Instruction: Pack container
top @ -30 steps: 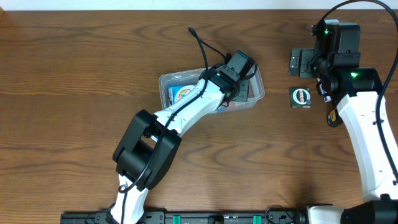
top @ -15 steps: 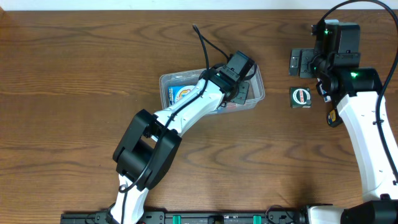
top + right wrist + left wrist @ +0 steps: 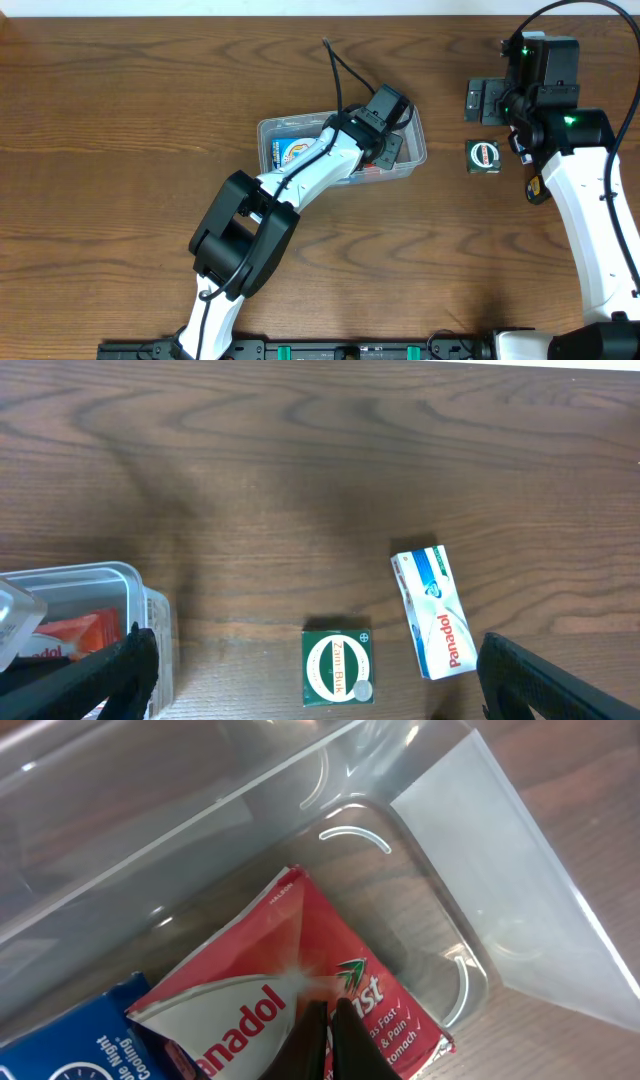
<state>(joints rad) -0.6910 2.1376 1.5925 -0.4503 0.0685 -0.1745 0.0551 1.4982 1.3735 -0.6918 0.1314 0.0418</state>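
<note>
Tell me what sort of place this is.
Probably a robotics lab bench: left arm and right arm over a wooden table, with a clear container and a green box laid out.

Overhead: high above container [image 3: 262, 140], facing straight down, far, whole table [image 3: 120, 150]. Left wrist: very near, looking down into container's corner. Right wrist: right of container, farther back, tilted down; shares container's end and green box [image 3: 337, 667] with overhead.
</note>
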